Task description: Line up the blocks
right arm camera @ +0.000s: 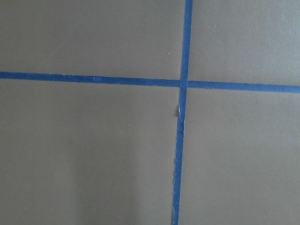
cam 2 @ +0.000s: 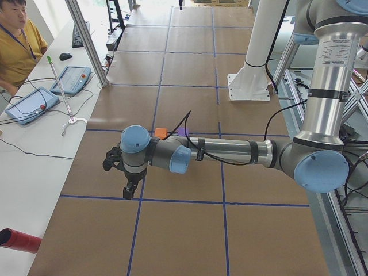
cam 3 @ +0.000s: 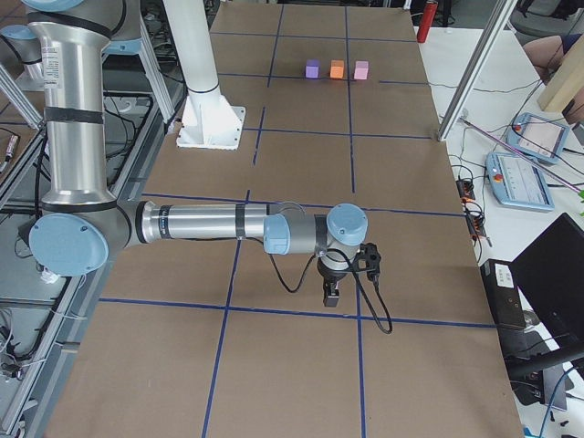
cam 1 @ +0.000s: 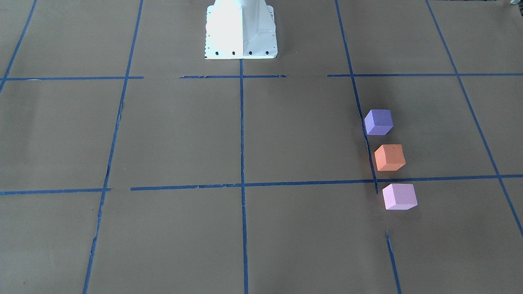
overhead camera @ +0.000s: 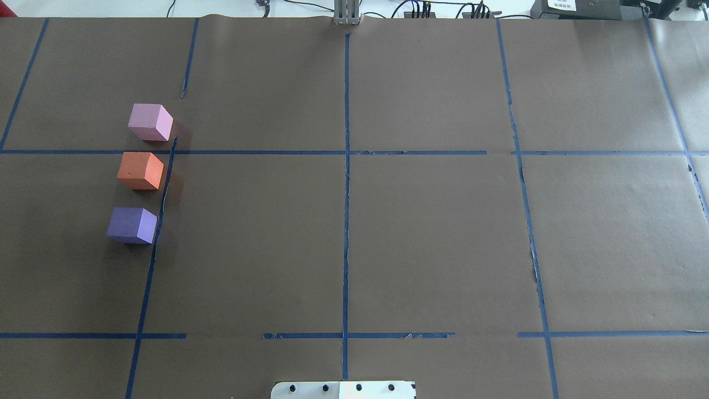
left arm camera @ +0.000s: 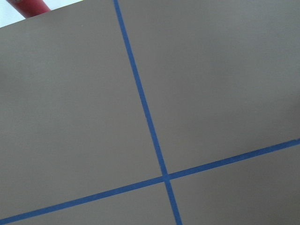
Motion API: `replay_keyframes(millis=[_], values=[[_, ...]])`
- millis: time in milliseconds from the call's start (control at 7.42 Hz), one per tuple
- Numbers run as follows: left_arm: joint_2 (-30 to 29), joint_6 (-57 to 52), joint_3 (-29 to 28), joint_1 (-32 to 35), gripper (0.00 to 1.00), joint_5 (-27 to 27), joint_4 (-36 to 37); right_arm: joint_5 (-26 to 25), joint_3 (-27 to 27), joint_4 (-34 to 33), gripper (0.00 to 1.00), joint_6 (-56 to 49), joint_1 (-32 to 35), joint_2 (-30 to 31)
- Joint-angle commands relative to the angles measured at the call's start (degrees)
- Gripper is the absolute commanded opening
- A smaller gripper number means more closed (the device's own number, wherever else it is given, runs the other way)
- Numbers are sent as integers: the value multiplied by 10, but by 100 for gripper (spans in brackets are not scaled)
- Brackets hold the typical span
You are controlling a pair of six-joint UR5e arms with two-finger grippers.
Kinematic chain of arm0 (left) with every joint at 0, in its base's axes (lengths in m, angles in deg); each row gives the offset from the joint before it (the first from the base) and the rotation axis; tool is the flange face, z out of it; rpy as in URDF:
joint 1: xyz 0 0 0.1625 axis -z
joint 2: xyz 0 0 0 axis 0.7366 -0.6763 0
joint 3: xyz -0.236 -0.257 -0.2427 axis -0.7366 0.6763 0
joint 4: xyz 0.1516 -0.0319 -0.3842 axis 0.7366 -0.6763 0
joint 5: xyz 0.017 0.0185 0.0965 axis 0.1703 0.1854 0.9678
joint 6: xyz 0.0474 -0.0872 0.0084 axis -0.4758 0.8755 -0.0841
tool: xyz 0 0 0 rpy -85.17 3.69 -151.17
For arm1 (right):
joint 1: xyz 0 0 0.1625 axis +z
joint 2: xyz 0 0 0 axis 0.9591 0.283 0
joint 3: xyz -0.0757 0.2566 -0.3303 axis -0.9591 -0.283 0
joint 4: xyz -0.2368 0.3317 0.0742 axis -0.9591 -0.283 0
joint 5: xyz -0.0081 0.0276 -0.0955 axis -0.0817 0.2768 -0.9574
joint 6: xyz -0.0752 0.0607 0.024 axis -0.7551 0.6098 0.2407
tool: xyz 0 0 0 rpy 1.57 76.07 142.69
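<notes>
Front view, purple block [cam 1: 378, 121], orange block [cam 1: 390, 157], pink block [cam 1: 399, 196] in a gapped row beside tape line [cam 1: 369, 141], overhead, same row on my left side, side views, my left gripper [cam 2: 129, 191] and right gripper [cam 3: 331, 294] over bare paper, well apart from blocks, both empty, can't tell opening, wrist views, tape crossings only.

Brown paper [overhead camera: 443, 249] carries a grid of blue tape [overhead camera: 346, 221]. An operator [cam 2: 17, 40] sits beside 2 pendants [cam 2: 72, 79]. A red cylinder [cam 2: 20, 240], possibly an extinguisher, lies beside the paper.
</notes>
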Motion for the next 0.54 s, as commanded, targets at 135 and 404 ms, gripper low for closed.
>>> replay_keyframes(millis=[135,404], values=[[-3,-7,5,1,100,-3,106,1,0,-1,100,0,0,0],[0,-7,7,2,100,-3,109,0,0,0,100,0,0,0]])
